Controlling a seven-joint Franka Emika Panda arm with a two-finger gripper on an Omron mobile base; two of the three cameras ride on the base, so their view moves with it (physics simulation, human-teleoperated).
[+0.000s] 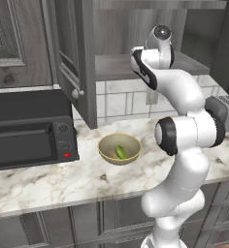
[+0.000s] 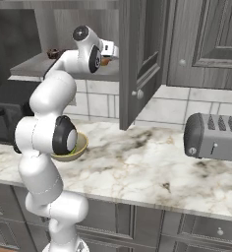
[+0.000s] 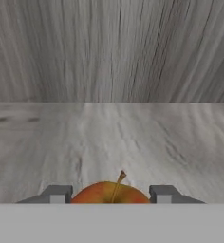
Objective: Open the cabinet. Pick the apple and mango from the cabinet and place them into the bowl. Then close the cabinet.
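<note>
With the mango (image 1: 120, 152) already in the bowl (image 1: 106, 144), the gripper (image 3: 111, 195) sits inside the open cabinet (image 1: 77, 63), its fingers (image 3: 58, 194) narrowed beside the apple (image 3: 109, 193) on the shelf. Whether they grip it I cannot tell. Next, I judge, it must clamp firmly, then lift out toward the bowl.

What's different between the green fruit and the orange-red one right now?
The mango is green and elongated; the apple is round, orange-red, with a small stem. The mango lies in the tan bowl on the counter; the apple sits on the cabinet shelf, between the fingertips of the gripper, which nothing surrounds the mango. Both are small fruits, much smaller than the bowl.
</note>
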